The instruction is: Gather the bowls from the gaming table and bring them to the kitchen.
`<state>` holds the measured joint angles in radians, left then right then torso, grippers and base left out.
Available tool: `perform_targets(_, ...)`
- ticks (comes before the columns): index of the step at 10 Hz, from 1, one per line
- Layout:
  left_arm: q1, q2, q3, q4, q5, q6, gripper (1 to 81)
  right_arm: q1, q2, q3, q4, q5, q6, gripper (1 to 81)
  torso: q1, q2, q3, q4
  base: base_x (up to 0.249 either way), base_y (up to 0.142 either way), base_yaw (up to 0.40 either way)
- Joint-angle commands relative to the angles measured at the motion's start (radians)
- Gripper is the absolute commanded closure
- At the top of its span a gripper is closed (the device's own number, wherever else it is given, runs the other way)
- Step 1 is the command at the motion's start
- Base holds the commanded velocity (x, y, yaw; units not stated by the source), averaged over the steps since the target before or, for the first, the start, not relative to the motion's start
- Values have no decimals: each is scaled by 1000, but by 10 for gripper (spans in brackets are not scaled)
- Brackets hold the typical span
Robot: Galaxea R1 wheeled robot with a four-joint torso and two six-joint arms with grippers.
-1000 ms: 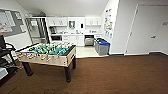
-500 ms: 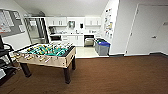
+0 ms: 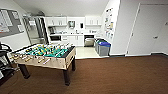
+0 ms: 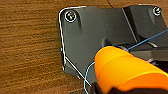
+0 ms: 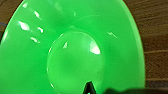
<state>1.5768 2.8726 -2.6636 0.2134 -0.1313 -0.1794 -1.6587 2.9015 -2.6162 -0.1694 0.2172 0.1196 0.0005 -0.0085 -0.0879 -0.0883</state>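
Note:
An orange shape shows close under the left wrist camera, above the brown carpet. A green bowl takes up most of the right wrist view, its hollow side facing the camera. My right gripper is shut on its rim, where a dark fingertip laps over. The kitchen, with white cabinets and a white worktop, lies straight ahead at the far end of the room. The green-topped gaming table is ahead on the left.
A green-field foosball table with rods stands on the carpet ahead on the left. Grey bins with blue lids line the kitchen entrance on the right. A white door is at right and dark equipment at far left.
The whole head view has shifted a little, so the camera has moved and the foosball table sits slightly further left in it.

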Motion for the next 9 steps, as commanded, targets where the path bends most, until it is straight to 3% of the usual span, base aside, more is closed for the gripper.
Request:
perform_targets(1,-30,-16,-4,4,48,6,811,27,-9,1,-18,-41,-3,811,0,0,0,0,126,0,0)
perform_targets(9,-30,-10,-4,11,48,8,811,30,-2,-7,-21,-42,-3,811,1,0,0,0,136,0,0)
